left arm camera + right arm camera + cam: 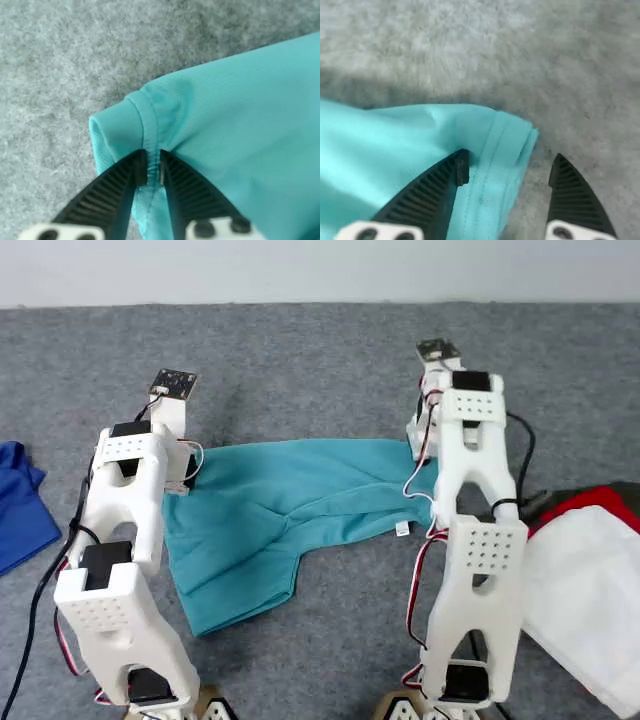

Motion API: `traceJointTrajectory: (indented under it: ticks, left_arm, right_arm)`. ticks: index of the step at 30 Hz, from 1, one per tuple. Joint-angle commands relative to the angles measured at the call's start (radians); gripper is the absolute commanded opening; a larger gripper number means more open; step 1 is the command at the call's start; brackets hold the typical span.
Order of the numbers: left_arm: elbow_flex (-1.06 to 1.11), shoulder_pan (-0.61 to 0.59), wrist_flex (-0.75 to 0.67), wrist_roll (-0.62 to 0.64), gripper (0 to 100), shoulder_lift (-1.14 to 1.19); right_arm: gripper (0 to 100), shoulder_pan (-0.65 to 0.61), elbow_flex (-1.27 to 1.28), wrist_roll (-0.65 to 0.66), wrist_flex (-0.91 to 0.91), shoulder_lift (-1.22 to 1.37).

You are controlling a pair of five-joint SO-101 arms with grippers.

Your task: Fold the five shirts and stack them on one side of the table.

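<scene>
A teal shirt (pixel 290 520) lies partly folded across the middle of the grey table, between the two arms. My left gripper (pixel 152 167) is shut on the hem at the shirt's far left corner (pixel 145 120), with the cloth pinched between the black fingers. In the high view that gripper (pixel 183 472) sits at the shirt's left edge. My right gripper (pixel 510 172) stands open over the hemmed far right corner (pixel 505 145), one finger on the cloth and the other beside it on the carpet. From above it (pixel 425 445) is at the shirt's right end.
A blue shirt (pixel 20 505) lies at the left edge. At the right edge a white shirt (pixel 590 590) lies over a red one (pixel 590 502), with dark cloth behind. Grey carpet (pixel 300 370) spreads beyond the arms.
</scene>
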Motion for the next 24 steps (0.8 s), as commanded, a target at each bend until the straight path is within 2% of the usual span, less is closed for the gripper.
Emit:
traceJointTrajectory:
  ticks: [1,3,7,9,13,24]
  left_arm:
    - [-0.015,0.002,0.0,0.009,5,-0.005]
    - [-0.015,0.002,0.0,0.009,5,-0.005]
    - [-0.015,0.002,0.0,0.009,5,-0.005]
    - [-0.015,0.002,0.0,0.009,5,-0.005]
    - [-0.015,0.002,0.0,0.009,5,-0.005]
    - [-0.015,0.002,0.0,0.009,5,-0.005]
  right_arm:
    - [25.5,0.012,0.0,0.011,-0.025,0.036]
    - [19.0,0.013,-0.018,0.017,-0.024,0.045]
    - [0.0,0.013,-0.08,0.087,-0.021,0.05]
    - [3.2,0.019,-0.101,0.112,-0.019,0.05]
    - [1.1,0.038,-0.138,0.13,-0.064,0.05]
    - [1.1,0.062,-0.178,0.126,-0.383,0.051]
